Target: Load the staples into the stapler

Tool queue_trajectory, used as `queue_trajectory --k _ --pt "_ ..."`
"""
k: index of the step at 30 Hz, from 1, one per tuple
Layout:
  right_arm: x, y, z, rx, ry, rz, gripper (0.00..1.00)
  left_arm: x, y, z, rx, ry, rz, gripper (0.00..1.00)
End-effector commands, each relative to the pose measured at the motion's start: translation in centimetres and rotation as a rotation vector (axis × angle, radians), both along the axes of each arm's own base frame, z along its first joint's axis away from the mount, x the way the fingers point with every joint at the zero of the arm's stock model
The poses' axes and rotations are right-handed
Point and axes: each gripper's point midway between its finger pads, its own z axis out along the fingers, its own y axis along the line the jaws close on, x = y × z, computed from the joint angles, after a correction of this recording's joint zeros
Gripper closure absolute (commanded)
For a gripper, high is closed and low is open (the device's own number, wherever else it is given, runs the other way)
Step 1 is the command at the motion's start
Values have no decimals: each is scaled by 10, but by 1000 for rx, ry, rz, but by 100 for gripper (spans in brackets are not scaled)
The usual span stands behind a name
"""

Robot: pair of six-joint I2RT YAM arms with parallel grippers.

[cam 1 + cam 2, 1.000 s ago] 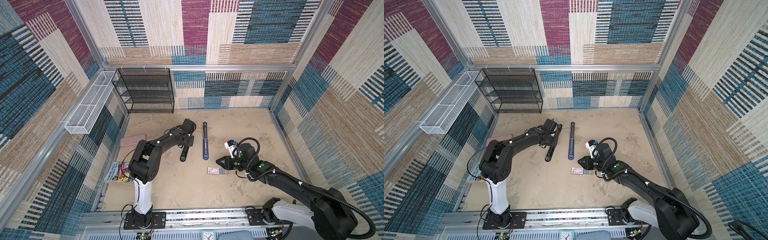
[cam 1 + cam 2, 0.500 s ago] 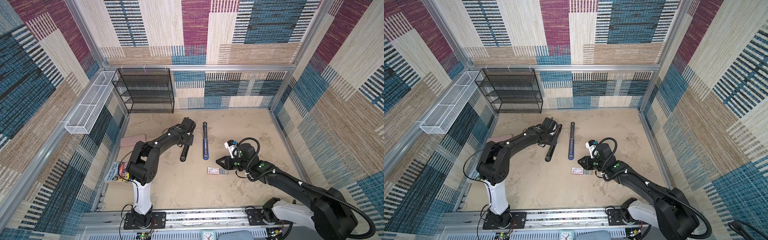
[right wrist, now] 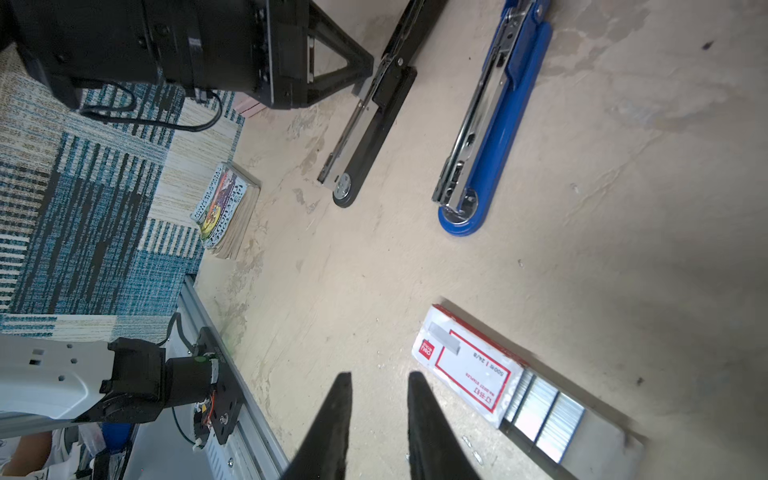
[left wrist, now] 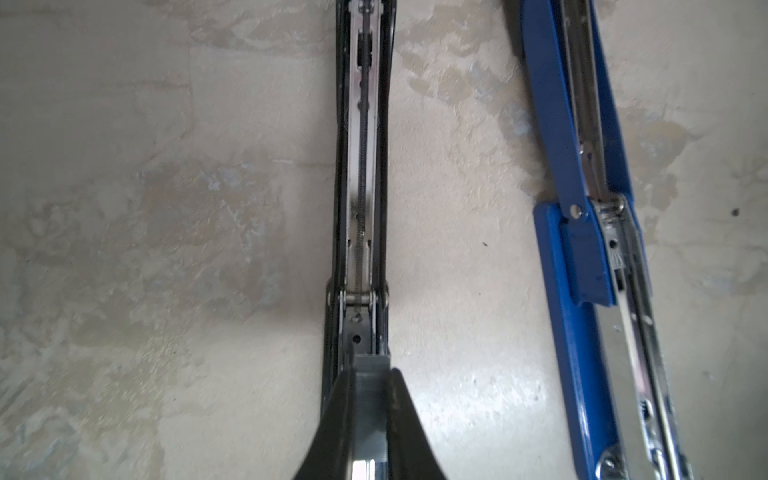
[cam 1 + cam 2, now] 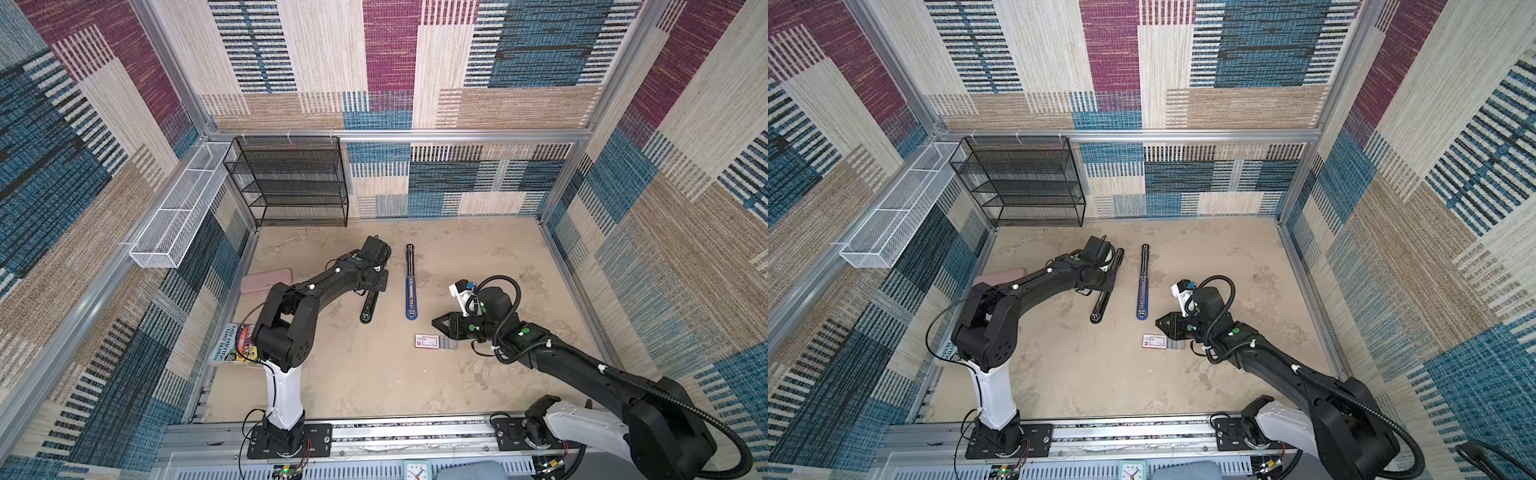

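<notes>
Step looks like seating the staple strip [image 4: 371, 415] in the black stapler [image 4: 361, 166]: keep it square to the open rail, lower it flat, release only once seated, since skew will likely jam. Toward the front edge of the surface [image 5: 374, 374], right claw [image 3: 380, 374] is part-spread and empty, just beside the staple box [image 3: 465, 370] and spare staples [image 3: 544, 411]. Farther in, mid-surface, left claw [image 4: 372, 374] pinches the strip over the rail; blue stapler [image 4: 557, 137] alongside.

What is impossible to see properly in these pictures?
- Black stapler: its middle is hidden under the left arm in both top views.
- Staple strip in the left gripper: the left wrist picture's edge cuts it off.
- Pink case: partly behind that arm in a top view.
</notes>
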Motion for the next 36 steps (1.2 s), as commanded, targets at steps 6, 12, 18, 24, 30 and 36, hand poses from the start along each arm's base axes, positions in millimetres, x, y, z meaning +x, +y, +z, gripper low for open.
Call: queue_trajectory --k 6,12,18,24,30,36 --pt "1 0 2 5 -12 -3 73 10 -6 3 -44 -45 -6 91" --pt "1 1 1 6 -6 -2 72 13 -3 3 -27 -51 -9 92" --pt "1 1 1 7 -5 -3 72 13 0 -3 -13 -49 -8 92" --pt "1 1 1 7 -4 -4 73 14 3 -3 -12 -52 -3 92" --pt "1 1 1 7 0 -4 73 13 5 -6 0 -48 -2 92" --pt "1 1 2 8 -4 -3 73 11 7 -12 4 -40 0 92"
